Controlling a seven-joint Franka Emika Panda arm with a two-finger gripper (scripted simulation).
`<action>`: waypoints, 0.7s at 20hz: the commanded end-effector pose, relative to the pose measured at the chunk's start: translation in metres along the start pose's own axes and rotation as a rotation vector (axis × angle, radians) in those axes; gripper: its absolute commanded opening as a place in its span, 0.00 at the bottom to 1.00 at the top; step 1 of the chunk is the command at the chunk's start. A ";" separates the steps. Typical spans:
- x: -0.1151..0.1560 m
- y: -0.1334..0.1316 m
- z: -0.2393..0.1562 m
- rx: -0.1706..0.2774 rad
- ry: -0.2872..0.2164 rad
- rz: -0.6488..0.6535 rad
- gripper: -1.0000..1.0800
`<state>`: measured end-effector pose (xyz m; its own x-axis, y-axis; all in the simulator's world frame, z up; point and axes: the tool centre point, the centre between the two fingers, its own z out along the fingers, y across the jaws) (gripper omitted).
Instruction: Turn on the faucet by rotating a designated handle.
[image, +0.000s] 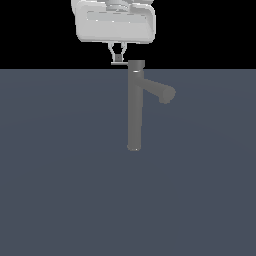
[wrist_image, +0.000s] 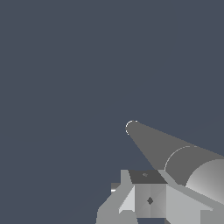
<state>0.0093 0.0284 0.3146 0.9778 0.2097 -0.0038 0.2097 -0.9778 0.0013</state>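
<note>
The faucet (image: 134, 110) is a tall dark-grey column with a thick angled spout (image: 161, 91) pointing to the exterior view's right. The handle (image: 118, 63) is a thin light-grey rod sticking out from the top cap (image: 136, 64) to the exterior view's left. My gripper (image: 118, 58) hangs straight above the handle, its tips drawn together and touching or just above the rod, with nothing held between them. In the wrist view the faucet column (wrist_image: 151, 144) runs away below me, my fingers (wrist_image: 149, 199) sit beside its cap, and a small light stub of the handle (wrist_image: 114, 187) shows.
The faucet stands on a flat dark blue-grey floor (image: 60, 175). The white gripper body (image: 115, 22) is at the top edge of the exterior view.
</note>
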 end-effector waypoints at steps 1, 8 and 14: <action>0.012 0.001 0.006 0.000 0.002 -0.006 0.00; 0.029 0.002 0.014 0.001 0.004 -0.013 0.00; 0.030 0.002 0.014 0.001 0.004 -0.014 0.00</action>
<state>0.0388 0.0327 0.3004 0.9748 0.2232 -0.0004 0.2232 -0.9748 -0.0001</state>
